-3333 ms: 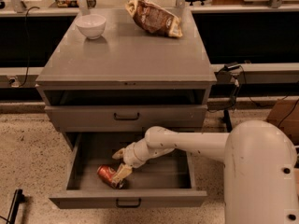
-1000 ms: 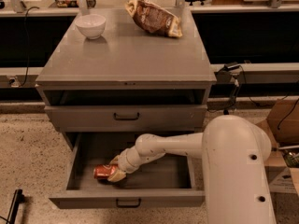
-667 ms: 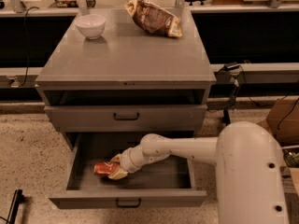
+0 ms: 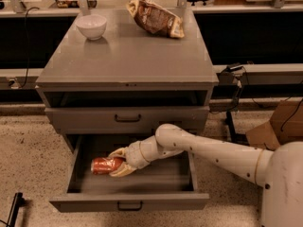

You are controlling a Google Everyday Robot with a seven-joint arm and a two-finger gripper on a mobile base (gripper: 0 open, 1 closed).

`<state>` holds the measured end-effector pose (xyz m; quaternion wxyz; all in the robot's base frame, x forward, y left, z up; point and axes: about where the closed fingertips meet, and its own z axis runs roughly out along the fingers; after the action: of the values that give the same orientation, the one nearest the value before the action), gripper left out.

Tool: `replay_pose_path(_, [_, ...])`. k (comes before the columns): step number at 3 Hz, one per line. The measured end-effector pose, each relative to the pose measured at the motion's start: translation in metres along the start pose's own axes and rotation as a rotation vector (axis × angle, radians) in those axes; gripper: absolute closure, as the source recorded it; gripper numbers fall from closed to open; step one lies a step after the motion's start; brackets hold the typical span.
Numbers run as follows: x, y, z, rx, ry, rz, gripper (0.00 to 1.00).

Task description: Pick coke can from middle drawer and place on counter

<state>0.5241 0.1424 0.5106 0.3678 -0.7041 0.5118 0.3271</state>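
The coke can (image 4: 102,165) is held on its side in the left half of the open middle drawer (image 4: 129,202), which is pulled out at the bottom of the cabinet. My gripper (image 4: 117,162) reaches into the drawer from the right. Its two cream fingers (image 4: 120,170) sit above and below the can's right end, closed on it. The counter (image 4: 128,56) is the grey top of the cabinet, above and behind the drawer.
A white bowl (image 4: 91,26) stands at the counter's back left and a brown and yellow snack bag (image 4: 155,18) at the back right. A taller-fronted drawer (image 4: 128,118) is closed above the open one. A cardboard box (image 4: 279,126) sits on the floor at right.
My gripper has closed on the can and moved up with it, and its fingers now straddle the can's end. The can has turned from tilted to lying level and is slightly further left and higher.
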Motion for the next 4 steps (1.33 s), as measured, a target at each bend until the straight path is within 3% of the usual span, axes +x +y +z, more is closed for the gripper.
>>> replay_pose_path(2, [-0.084,0.027,-0.088,-0.048,-0.056,-0.150,1.00])
replay_pose_path(3, [-0.121,0.018,-0.135,-0.069,-0.006,-0.192,1.00])
replay_pose_path(4, [-0.156,-0.006,-0.182,-0.083,0.075,-0.197,1.00])
